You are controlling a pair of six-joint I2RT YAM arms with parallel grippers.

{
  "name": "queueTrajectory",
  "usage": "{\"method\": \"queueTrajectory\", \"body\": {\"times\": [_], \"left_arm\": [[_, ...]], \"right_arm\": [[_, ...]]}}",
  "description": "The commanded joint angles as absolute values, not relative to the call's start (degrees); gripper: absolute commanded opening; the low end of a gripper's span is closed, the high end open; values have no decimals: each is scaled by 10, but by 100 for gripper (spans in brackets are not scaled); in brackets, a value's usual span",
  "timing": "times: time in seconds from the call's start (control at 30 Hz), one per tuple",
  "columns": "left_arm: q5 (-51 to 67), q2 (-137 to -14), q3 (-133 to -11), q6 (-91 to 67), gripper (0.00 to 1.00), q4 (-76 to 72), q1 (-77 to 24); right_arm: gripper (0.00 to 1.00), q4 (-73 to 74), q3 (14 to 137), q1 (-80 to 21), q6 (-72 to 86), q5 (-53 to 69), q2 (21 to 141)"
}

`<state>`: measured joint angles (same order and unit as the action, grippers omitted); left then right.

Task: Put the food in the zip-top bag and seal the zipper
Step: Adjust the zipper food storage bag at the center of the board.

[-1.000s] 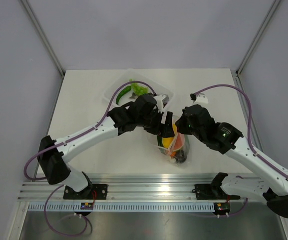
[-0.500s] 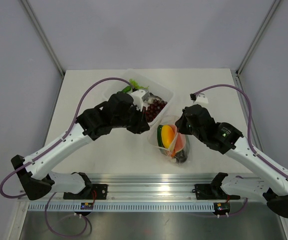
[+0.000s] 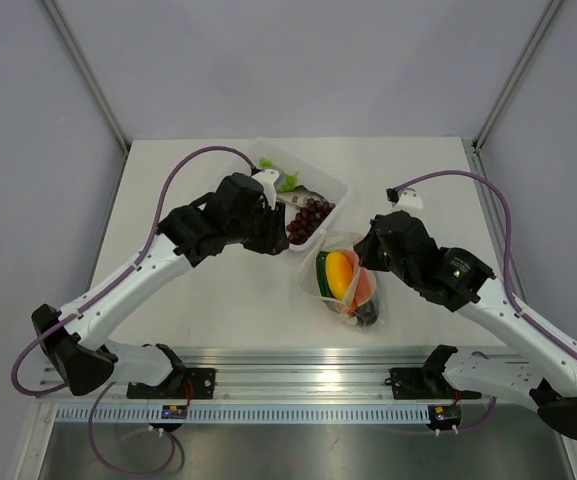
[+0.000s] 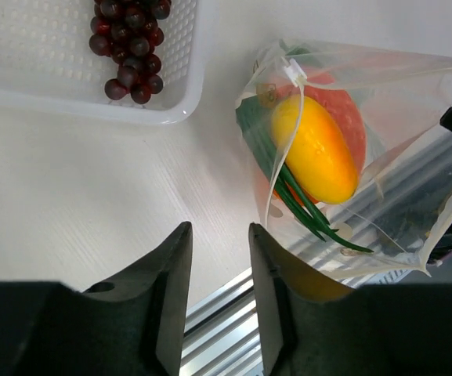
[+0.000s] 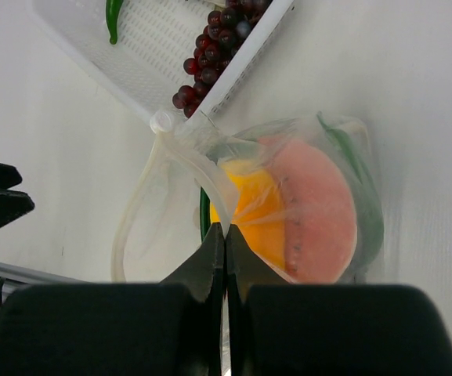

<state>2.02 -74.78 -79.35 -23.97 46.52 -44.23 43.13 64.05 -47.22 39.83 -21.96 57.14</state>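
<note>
The clear zip-top bag [image 3: 350,285] lies near the table's front, its mouth held up and open. Inside it are a yellow piece [image 4: 313,149], a green onion [image 4: 288,192], a red watermelon slice [image 5: 323,211] and a dark round fruit [image 3: 365,312]. My right gripper [image 5: 226,231] is shut on the bag's mouth edge with the zipper strip [image 5: 186,153]. My left gripper [image 4: 219,235] is open and empty, above bare table between the bag and the tray. Dark grapes [image 3: 308,215] and a green pepper [image 5: 114,16] lie in the white tray [image 3: 334,186].
The white tray also shows in the left wrist view [image 4: 69,106], just left of the bag. An aluminium rail [image 3: 288,365] runs along the table's near edge, close below the bag. Purple cables loop over both arms.
My left gripper has drawn back from over the bag, leftward towards the tray, and is now empty. The yellow piece now lies in the bag. My right gripper still holds the bag's mouth.
</note>
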Motion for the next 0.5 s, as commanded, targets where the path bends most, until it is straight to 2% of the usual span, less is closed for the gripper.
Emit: {"method": "queueTrajectory", "body": {"times": [0.0, 0.03, 0.1, 0.3, 0.47], "left_arm": [[46, -778, -797, -238, 44, 438, -462], [39, -786, -799, -239, 51, 439, -469], [34, -802, -790, -246, 60, 427, -478], [42, -823, -761, -254, 62, 388, -477], [76, -845, -757, -258, 58, 365, -478]], "right_arm": [[0, 417, 647, -469, 406, -232, 565], [0, 413, 649, -469, 405, -231, 568], [0, 410, 651, -470, 405, -226, 573], [0, 416, 657, -469, 400, -224, 575], [0, 419, 656, -470, 399, -224, 577]]}}
